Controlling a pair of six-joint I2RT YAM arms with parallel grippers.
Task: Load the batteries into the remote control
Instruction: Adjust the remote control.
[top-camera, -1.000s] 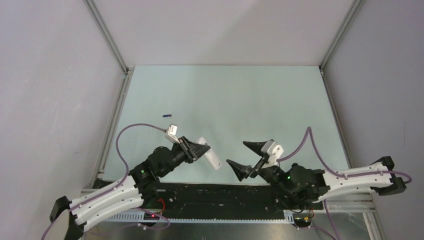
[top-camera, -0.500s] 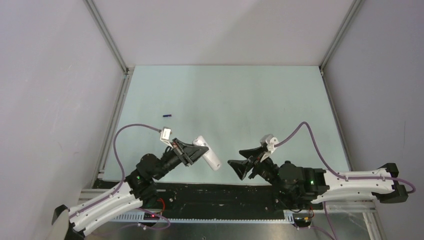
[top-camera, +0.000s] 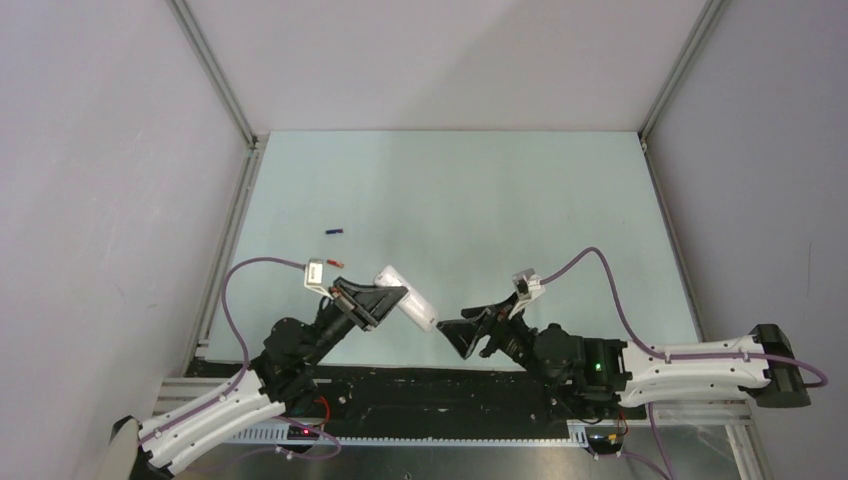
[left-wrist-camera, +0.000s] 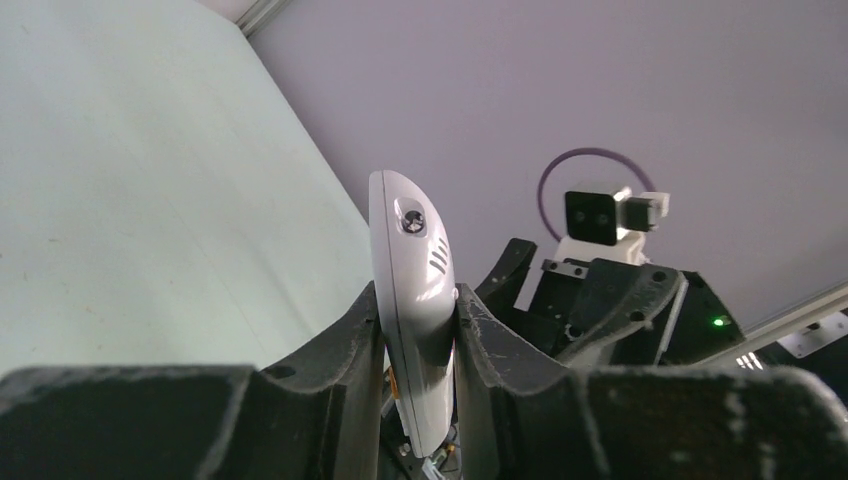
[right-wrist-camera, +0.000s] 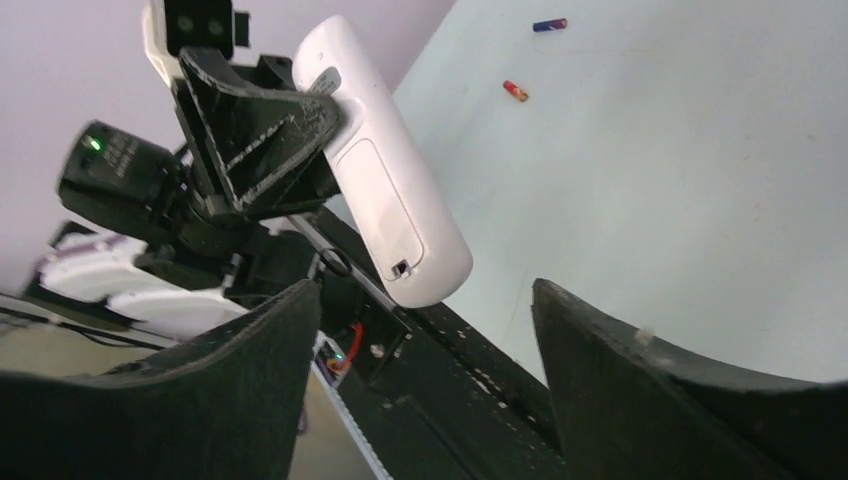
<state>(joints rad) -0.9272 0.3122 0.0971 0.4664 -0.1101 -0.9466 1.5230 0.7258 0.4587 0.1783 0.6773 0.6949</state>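
Note:
My left gripper (top-camera: 383, 298) is shut on the white remote control (top-camera: 407, 297) and holds it above the table's near edge. In the left wrist view the remote (left-wrist-camera: 414, 280) stands edge-on between the fingers (left-wrist-camera: 345, 350). In the right wrist view its back (right-wrist-camera: 385, 190) faces me, showing a panel with a small latch. My right gripper (top-camera: 468, 326) is open and empty, just right of the remote's free end, jaws wide (right-wrist-camera: 425, 292). The dark blue battery (top-camera: 334, 231) and the red-orange battery (top-camera: 337, 263) lie on the mat at the left, and both show in the right wrist view (right-wrist-camera: 549, 24) (right-wrist-camera: 515, 91).
The pale green mat (top-camera: 470, 200) is walled by grey panels and aluminium rails (top-camera: 225, 235). A black strip with wiring (top-camera: 430, 385) runs along the near edge under both grippers.
My left gripper has drawn the remote a little up and left. My right gripper has swung left and lower, coming close to the remote's free end, still open.

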